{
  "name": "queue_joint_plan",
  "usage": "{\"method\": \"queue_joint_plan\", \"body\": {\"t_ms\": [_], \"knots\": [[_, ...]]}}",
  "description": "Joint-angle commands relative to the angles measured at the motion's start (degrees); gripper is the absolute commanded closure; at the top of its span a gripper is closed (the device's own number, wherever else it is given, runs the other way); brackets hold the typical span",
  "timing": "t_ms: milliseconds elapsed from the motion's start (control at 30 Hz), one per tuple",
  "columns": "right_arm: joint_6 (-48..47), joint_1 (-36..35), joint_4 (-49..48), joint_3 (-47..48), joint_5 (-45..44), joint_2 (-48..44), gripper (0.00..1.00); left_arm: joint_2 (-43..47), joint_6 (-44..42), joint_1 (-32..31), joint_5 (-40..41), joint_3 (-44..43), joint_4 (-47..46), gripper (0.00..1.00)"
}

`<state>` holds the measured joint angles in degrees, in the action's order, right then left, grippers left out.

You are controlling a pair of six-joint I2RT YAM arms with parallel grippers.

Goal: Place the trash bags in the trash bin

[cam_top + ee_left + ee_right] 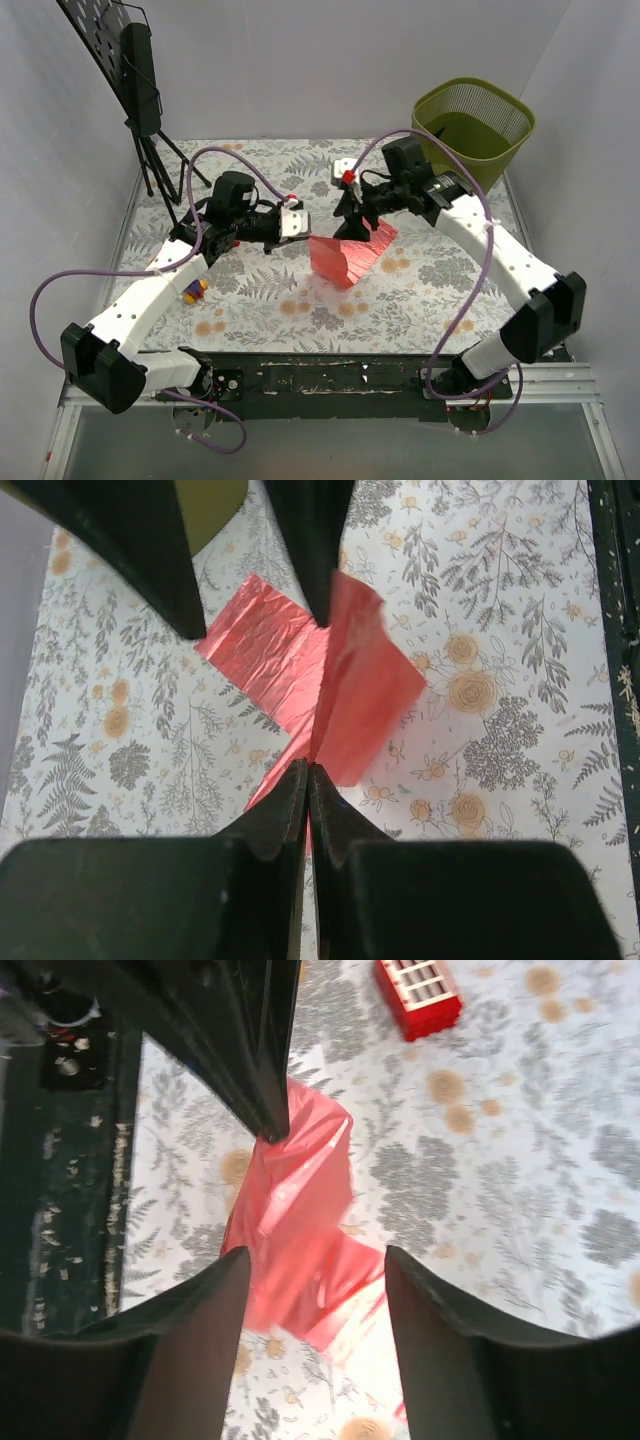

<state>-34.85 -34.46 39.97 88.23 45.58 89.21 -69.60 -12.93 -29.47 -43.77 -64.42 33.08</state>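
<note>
The floral surface (pixel 450 290) carries everything. At its far right corner stands the trash bin (pixel 500 145), mouth up, well apart from the work.

The trash bag (pixel 345 258) is found near the middle of the surface, slightly right of centre, between the two arms. The step in hand is judged to be an opening-out or hand-over of the bag before it is carried to the bin. For this to be done well, a second hold should be taken by the right pincer (pixel 315 1255) on a free edge away from the left one's grip. That way the film is spread and not bunched or torn. The pull should be kept gentle, since so thin a sheet is likely to slip or stretch.

The left pincer (pixel 308 780) is pressed together on a fold of the red film. The right pincer is held apart, astride the bag without gripping it.

The bag is seen as a thin, crinkled, translucent red sheet, creased into flat panels. Its upper part is lifted toward the pincers and its near end seems to rest on the surface.

A small red toy (pixel 420 995) lies apart from the bag, beyond it in the right wrist view.
</note>
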Motion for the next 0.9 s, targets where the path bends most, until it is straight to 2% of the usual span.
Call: {"method": "queue_joint_plan", "body": {"t_ms": [0, 100, 200, 400, 567, 700, 867], "knots": [[-0.7, 0.5, -11.0, -6.9, -4.1, -11.1, 0.33, -1.5, 6.1, -0.5, 3.0, -6.3, 3.9, 1.0], [-2.2, -0.5, -11.1, -10.3, -2.8, -13.4, 0.32, -2.2, 8.4, -0.6, 3.5, -7.3, 4.1, 1.0], [0.2, -1.0, -14.1, -13.2, -3.0, -14.2, 0.32, -2.6, 10.4, -1.0, 4.2, -7.6, 3.0, 1.0], [6.1, -2.5, -18.0, -11.8, -1.7, -12.3, 0.32, -4.0, 12.5, -2.6, 7.2, -8.7, 2.4, 1.0], [16.1, -5.5, -24.1, -12.9, -8.0, -12.0, 0.3, -4.7, 19.5, -3.7, 14.4, -9.1, 0.0, 1.0], [16.6, -8.3, -24.3, -14.1, -14.5, -12.1, 0.29, -4.5, 23.3, -3.7, 18.5, -9.4, -2.1, 1.0], [17.2, -8.9, -24.8, -15.8, -19.6, -11.7, 0.31, -3.9, 24.6, -3.7, 18.5, -9.4, -2.3, 1.0]]}}
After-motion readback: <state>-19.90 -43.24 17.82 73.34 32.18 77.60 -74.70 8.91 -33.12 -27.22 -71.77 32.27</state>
